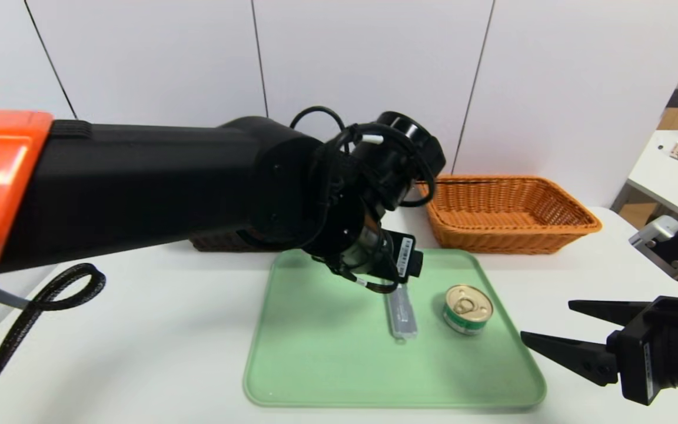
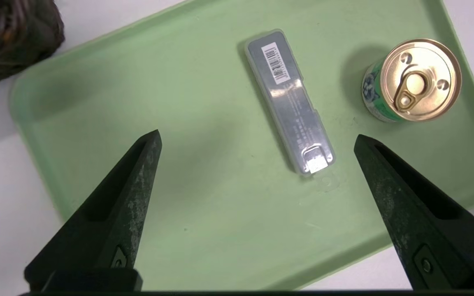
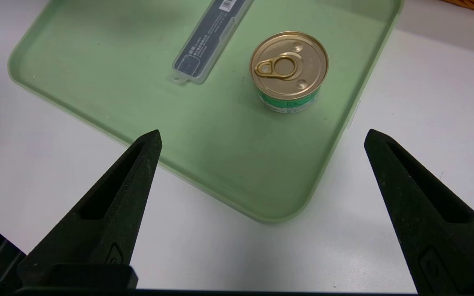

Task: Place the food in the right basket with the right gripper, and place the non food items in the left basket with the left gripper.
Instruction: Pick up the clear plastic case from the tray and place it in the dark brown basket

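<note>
The left tool (image 2: 257,139), jaws spread and empty, hung above the slim plastic case (image 2: 290,102), whose long axis ran between its fingers.

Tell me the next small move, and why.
Probably lower the open left hand toward the slim plastic case: it looks like a non-food item, lies flat on the green tray, and shows between the spread fingers, with nothing gripped.
</note>
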Motion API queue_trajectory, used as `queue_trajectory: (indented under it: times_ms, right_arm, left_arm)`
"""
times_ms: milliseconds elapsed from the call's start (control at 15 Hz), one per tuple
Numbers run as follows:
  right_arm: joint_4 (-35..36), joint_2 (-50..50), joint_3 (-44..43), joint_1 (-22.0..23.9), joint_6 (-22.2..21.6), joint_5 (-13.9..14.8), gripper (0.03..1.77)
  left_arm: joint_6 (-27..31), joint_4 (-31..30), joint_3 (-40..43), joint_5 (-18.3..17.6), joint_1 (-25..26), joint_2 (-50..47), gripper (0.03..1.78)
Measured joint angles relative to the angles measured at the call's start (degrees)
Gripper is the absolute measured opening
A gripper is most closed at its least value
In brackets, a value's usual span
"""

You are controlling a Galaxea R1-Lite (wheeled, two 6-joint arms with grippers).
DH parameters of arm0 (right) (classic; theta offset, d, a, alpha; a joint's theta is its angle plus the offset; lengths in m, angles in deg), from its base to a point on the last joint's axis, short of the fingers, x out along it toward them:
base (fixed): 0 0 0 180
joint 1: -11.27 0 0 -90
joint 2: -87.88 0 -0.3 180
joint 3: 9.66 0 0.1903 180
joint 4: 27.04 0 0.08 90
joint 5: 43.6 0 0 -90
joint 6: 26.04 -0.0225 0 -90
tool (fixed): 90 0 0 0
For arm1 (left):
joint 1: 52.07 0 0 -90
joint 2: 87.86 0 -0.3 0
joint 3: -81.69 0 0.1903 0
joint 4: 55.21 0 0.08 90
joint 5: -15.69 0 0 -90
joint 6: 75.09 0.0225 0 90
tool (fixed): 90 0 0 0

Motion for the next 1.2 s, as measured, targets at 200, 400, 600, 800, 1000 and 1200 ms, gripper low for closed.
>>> queue_trajectory:
  times_ms: [200, 400, 600, 800, 1000, 1200]
  right_arm:
    - [0.0, 0.0, 0.1, 0.0, 0.0, 0.0, 1.70]
    - [0.0, 0.0, 0.2, 0.0, 0.0, 0.0, 1.70]
    - [0.4, 0.0, 0.5, 0.0, 0.0, -0.1, 1.70]
    - [0.6, 0.0, 0.9, 0.1, 0.0, 0.0, 1.70]
    - [0.6, 0.1, 1.0, 0.3, 0.0, 0.0, 1.70]
    - [0.6, 0.1, 1.0, 0.4, 0.0, 0.0, 1.70]
  left_arm:
    - [-5.6, 0.1, -1.6, 0.8, -1.4, 3.2, 1.67]
    - [-9.6, 0.0, -3.1, 1.9, -1.6, 6.2, 1.68]
    - [-11.1, -1.8, -3.4, 4.2, -1.9, 9.2, 1.69]
    - [-11.6, -2.8, -3.5, 4.6, -1.9, 11.3, 1.69]
    - [-11.4, -4.1, -3.5, 4.6, -1.9, 12.6, 1.69]
    - [-11.3, -4.6, -3.5, 4.7, -1.8, 13.6, 1.69]
